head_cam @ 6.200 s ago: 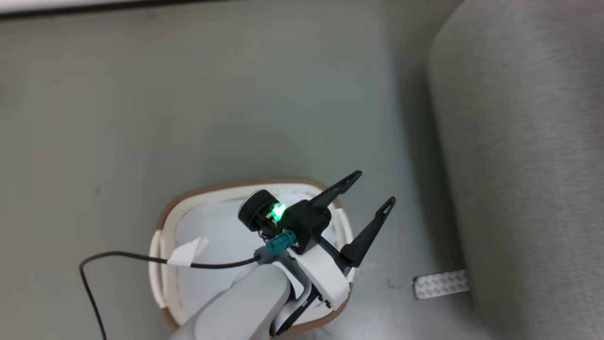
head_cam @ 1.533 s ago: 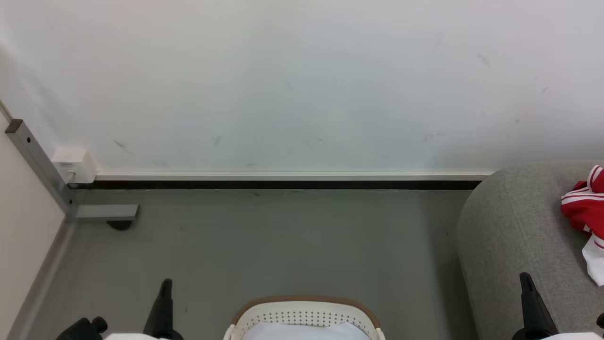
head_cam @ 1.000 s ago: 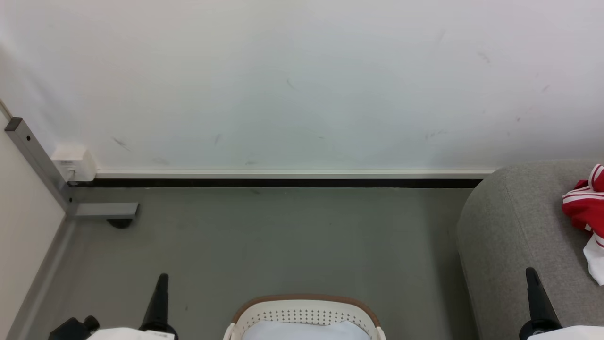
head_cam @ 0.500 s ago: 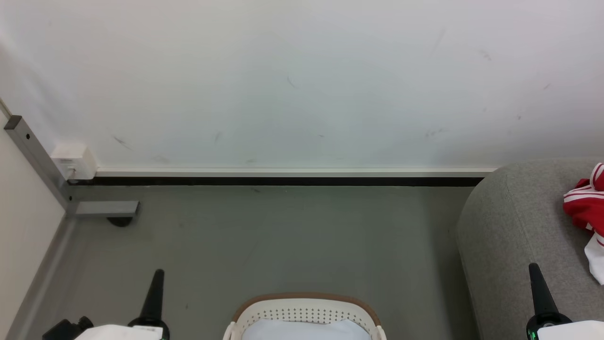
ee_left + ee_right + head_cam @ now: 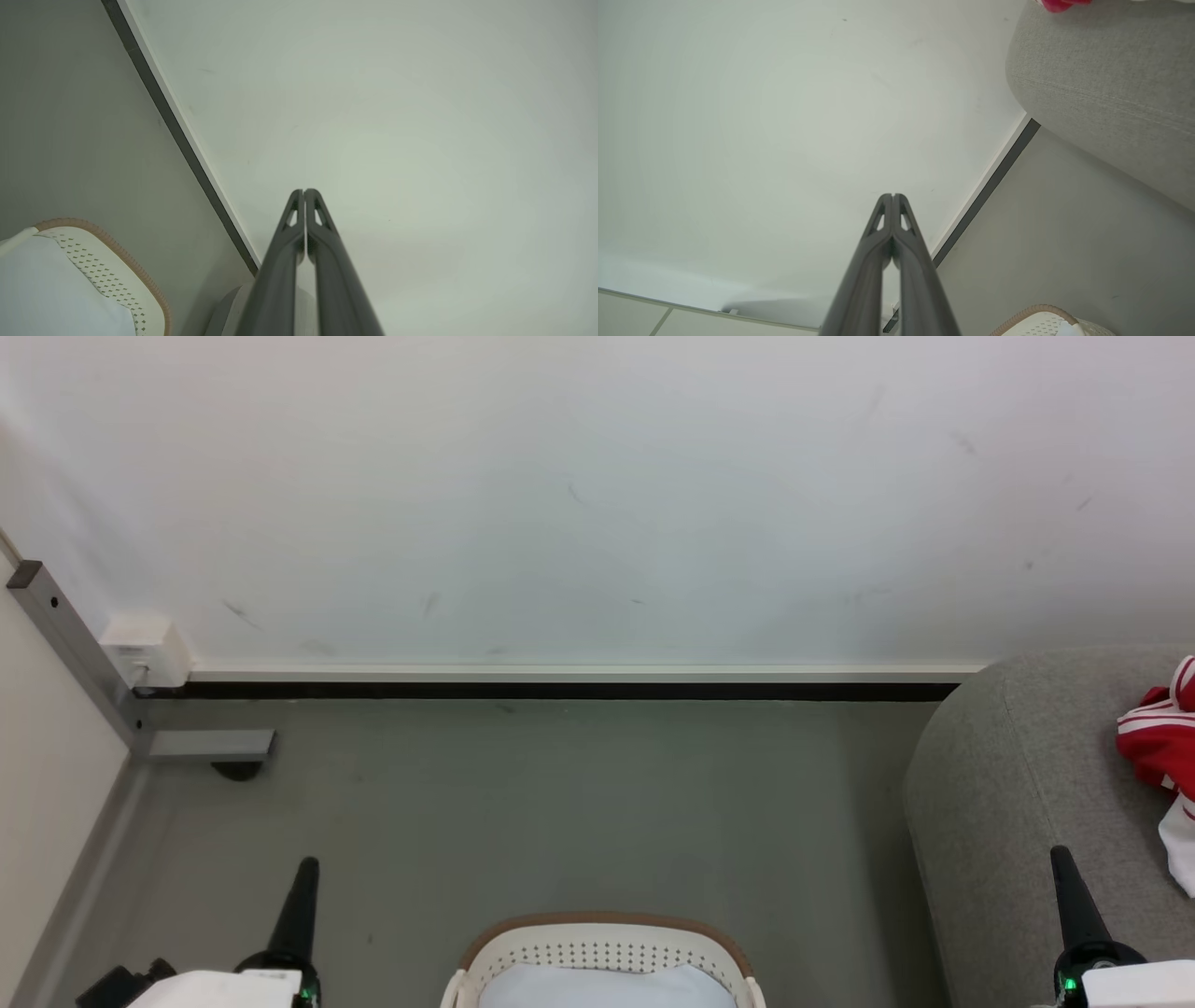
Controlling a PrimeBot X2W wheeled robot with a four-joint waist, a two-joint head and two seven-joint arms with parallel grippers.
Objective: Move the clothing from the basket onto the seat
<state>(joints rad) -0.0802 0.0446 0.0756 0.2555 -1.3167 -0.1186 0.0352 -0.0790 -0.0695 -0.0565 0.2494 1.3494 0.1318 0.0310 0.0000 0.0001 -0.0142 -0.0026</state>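
The red clothing (image 5: 1158, 742) with white striped trim lies on the light grey seat (image 5: 1018, 803) at the right edge of the head view; a red scrap of the clothing (image 5: 1057, 4) also tops the seat (image 5: 1101, 84) in the right wrist view. The cream basket (image 5: 602, 957) with its tan rim stands at the bottom centre, holding a pale blue-white cloth (image 5: 602, 989). My left gripper (image 5: 306, 868) is shut at the lower left and holds nothing. My right gripper (image 5: 1060, 854) is shut at the lower right, in front of the seat, with nothing in it.
A white wall (image 5: 597, 495) with a dark baseboard runs across the back. A grey metal post (image 5: 70, 649) with a white box and a flat foot stands at the left. Grey floor (image 5: 560, 803) lies between basket and wall.
Both shut grippers are now at the bottom corners of the head view. The head camera has tilted a little, shifting the wall and seat upward. The clothing stays on the seat.
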